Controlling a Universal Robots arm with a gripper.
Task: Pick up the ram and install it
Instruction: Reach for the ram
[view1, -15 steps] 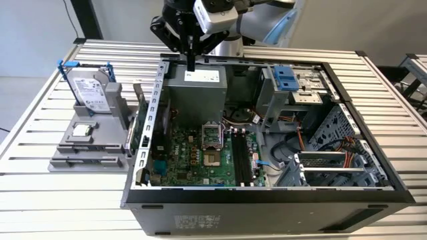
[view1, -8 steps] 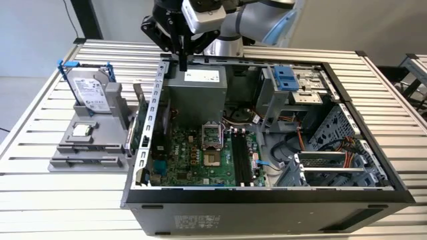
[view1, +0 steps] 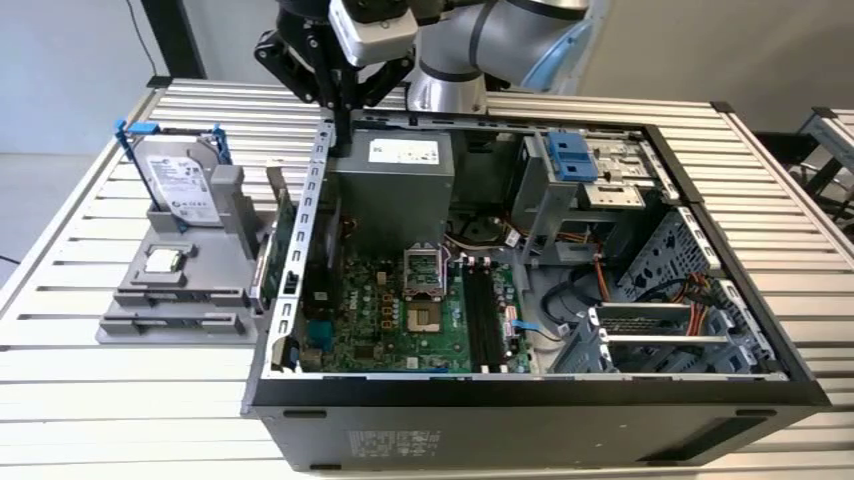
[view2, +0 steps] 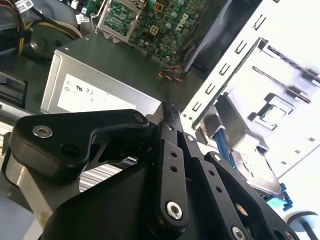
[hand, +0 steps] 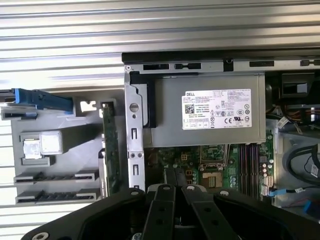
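While shut and empty, the claw (hand: 175, 187) is held near the ram (hand: 111, 150), stood edge-on along the case wall (hand: 134, 142)

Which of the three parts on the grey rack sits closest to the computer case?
The thin green memory stick, edge-on beside the case wall; the blue-railed silver hard drive and square silver chip sit farther out.

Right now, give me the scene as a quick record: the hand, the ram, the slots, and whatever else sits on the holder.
hand: shut, holding nothing, over the case wall by the power supply
ram: standing edge-on in the grey holder, outside the case, apart from the hand
memory slots: black, on the motherboard, no stick in them
also on holder: hard drive with blue rails, square processor chip
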